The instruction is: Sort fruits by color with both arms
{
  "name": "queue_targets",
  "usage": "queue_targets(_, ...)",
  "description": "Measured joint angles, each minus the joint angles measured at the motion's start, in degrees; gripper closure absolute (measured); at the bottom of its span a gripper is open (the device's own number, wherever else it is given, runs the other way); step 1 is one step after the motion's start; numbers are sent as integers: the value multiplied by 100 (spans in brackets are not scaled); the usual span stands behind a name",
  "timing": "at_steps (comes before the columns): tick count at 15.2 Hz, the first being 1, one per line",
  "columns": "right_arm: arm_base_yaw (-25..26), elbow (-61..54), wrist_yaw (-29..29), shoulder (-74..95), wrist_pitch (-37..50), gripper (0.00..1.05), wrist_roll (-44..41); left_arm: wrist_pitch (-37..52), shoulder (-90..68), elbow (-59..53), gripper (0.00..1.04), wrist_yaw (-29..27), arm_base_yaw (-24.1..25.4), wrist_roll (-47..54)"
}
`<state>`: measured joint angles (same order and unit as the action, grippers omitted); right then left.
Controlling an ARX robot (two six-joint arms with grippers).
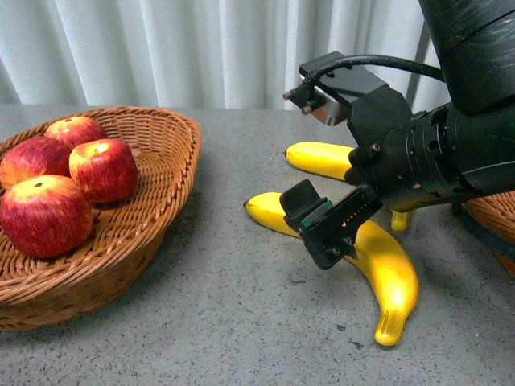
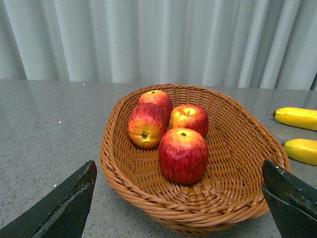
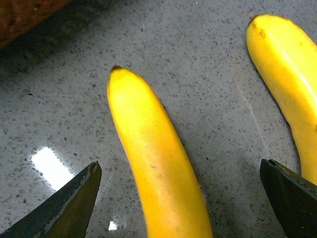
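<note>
Several red apples (image 1: 103, 167) lie in a wicker basket (image 1: 173, 173) at the left. Two yellow bananas lie on the grey table: a near one (image 1: 386, 265) and a far one (image 1: 322, 158). My right gripper (image 1: 320, 225) is open and hangs just above the near banana's left part. In the right wrist view the near banana (image 3: 153, 163) runs between the open fingers of the right gripper (image 3: 177, 168), untouched, with the far banana (image 3: 287, 74) beside it. My left gripper (image 2: 178, 166) is open and empty, facing the basket (image 2: 129, 186) of apples (image 2: 183, 153). It is out of the front view.
A second wicker basket (image 1: 495, 213) shows at the right edge behind my right arm. A pale curtain hangs behind the table. Bare grey table lies in front of the left basket and bananas. Both bananas (image 2: 297, 117) show right of the basket in the left wrist view.
</note>
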<state>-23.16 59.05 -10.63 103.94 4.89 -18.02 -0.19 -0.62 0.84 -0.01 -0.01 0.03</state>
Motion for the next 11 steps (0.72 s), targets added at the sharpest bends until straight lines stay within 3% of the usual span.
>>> queue_targets(6, 103, 267, 254, 422, -601, 9, -328, 0, 0, 0, 7, -2, 0, 0)
queue_targets(11, 111, 258, 63, 417, -612, 62, -363, 0, 0, 0, 7, 0, 0, 0)
